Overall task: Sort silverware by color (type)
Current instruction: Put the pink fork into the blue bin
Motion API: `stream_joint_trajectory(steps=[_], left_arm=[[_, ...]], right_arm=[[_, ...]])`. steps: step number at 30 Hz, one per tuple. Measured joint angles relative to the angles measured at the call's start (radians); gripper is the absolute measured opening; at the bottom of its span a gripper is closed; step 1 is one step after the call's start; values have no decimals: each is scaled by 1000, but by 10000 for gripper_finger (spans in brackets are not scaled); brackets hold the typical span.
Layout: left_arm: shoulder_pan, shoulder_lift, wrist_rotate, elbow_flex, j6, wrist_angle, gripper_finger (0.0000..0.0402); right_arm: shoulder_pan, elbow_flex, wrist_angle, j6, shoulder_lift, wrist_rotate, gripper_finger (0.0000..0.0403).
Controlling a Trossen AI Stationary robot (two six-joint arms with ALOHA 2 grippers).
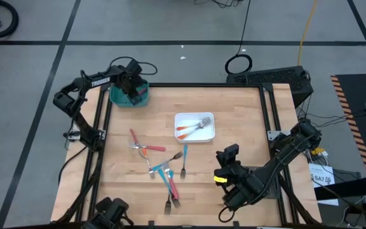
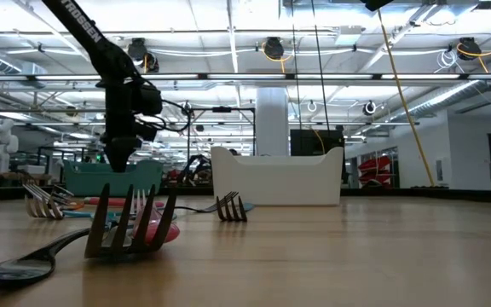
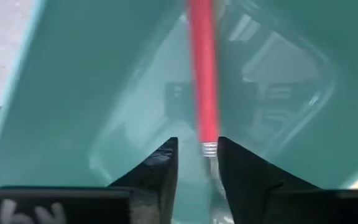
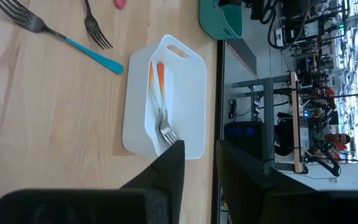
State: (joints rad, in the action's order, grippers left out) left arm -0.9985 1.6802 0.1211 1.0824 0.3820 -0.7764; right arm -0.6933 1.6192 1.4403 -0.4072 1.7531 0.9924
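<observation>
Red fork going into the teal tray, loose forks waiting mid-bench.

Left hand (image 3: 196,163) hangs over the teal tray (image 1: 121,97) at 11 o'clock, fingers parted around a red fork (image 3: 202,74) (held or just loosed, I cannot tell). Right hand (image 1: 226,164) idles at 4 o'clock, fingers slightly apart, empty. Forks (image 1: 165,170) look light, stiff and slick: smooth plastic handles, metal heads; grip mid-handle. 2 orange ones lie in the white tray (image 1: 209,134).

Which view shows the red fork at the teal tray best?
The left wrist view: the red fork fills it, between the left gripper's fingers over the teal tray. High view shows only a red sliver; low and right wrist views hide it.
</observation>
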Motion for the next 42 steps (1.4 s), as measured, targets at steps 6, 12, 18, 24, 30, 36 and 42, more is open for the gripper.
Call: stream_joint_trajectory(steps=[6, 12, 18, 24, 30, 36, 42], left_arm=[[20, 0, 30, 0, -68, -28, 170], [52, 0, 30, 0, -163, -146, 174], [119, -41, 31, 0, -248, -216, 174], [210, -173, 29, 0, -298, -218, 175], [338, -317, 29, 0, -348, -220, 175], [567, -408, 30, 0, -432, -247, 175], [867, -418, 30, 1, -445, -278, 175]], right_arm=[[0, 0, 0, 0, 0, 0, 89], [0, 0, 0, 9, 0, 5, 89], [17, 0, 0, 27, 0, 5, 89], [40, 0, -5, 27, 0, 5, 89], [51, 0, -37, 26, 0, -1, 89], [51, 0, -57, -16, 0, -55, 89], [51, 0, -68, -72, 0, -131, 89]])
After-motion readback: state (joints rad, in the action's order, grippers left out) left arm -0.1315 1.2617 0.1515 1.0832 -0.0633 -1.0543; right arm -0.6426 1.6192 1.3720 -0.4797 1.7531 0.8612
